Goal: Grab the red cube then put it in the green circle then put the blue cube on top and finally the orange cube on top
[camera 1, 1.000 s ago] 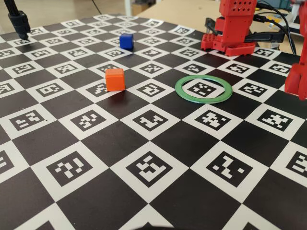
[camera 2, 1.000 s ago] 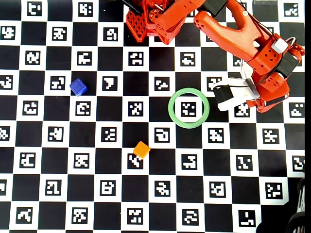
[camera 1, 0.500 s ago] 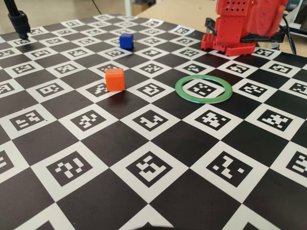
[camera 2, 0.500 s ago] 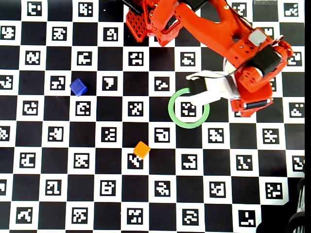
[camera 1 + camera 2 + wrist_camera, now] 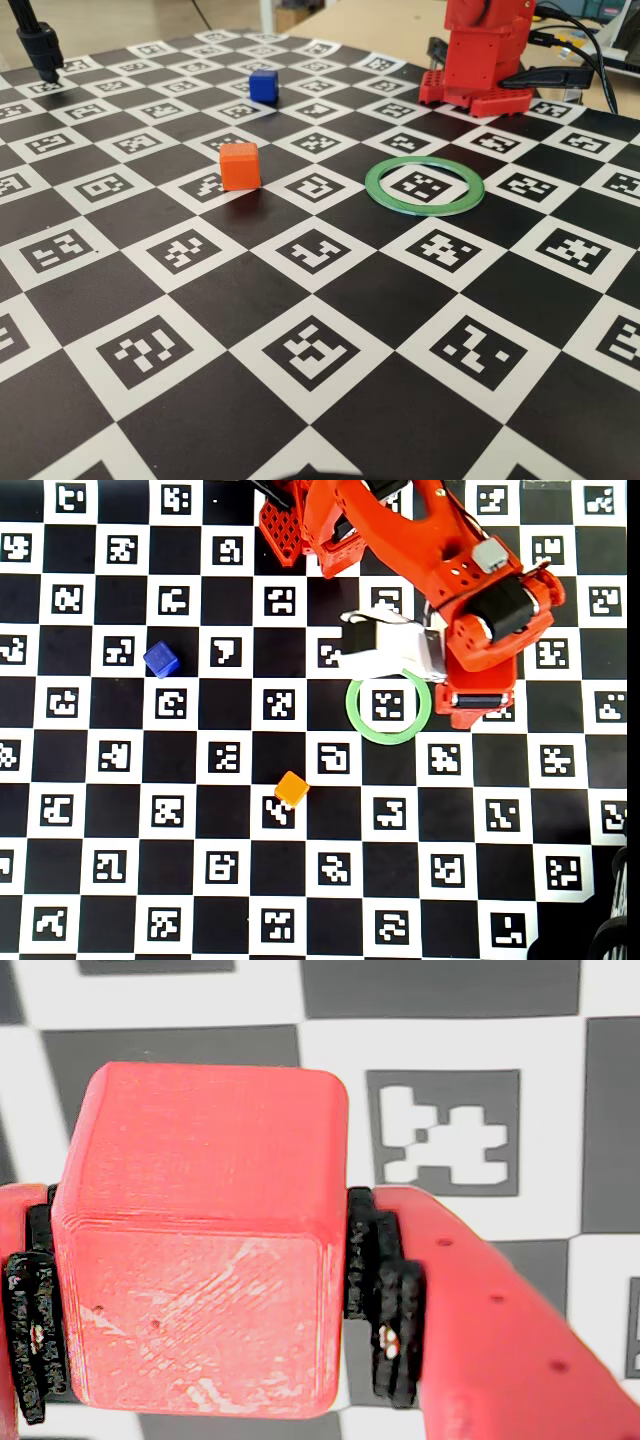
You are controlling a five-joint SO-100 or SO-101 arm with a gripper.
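Wrist view: the red cube (image 5: pixel 200 1240) fills about a third of the frame, clamped between the jaws of the gripper (image 5: pixel 200 1310). Its faces are matte, with fine printed layer lines and rounded edges; a white scuffed patch marks the near face. Black ribbed pads (image 5: pixel 385 1310) press its left and right sides. The cube sits square to the jaws, no long axis. Below it the desk (image 5: pixel 450 1020) shows a checkerboard with a coded marker.

Overhead view: the red arm (image 5: pixel 440 570) reaches from the far edge, its wrist above the far rim of the green circle (image 5: pixel 362 725). The circle is a thin flat ring with one marker square inside. The held cube is hidden here under the arm. The blue cube (image 5: pixel 161 659) lies well to the left; the orange cube (image 5: pixel 292 788) sits nearer, left of the ring, turned diagonal to the grid.

Fixed view: only the arm's base (image 5: pixel 480 60) shows; the ring (image 5: pixel 424 186), orange cube (image 5: pixel 240 165) and blue cube (image 5: pixel 263 85) rest flat on the desk (image 5: pixel 330 300).
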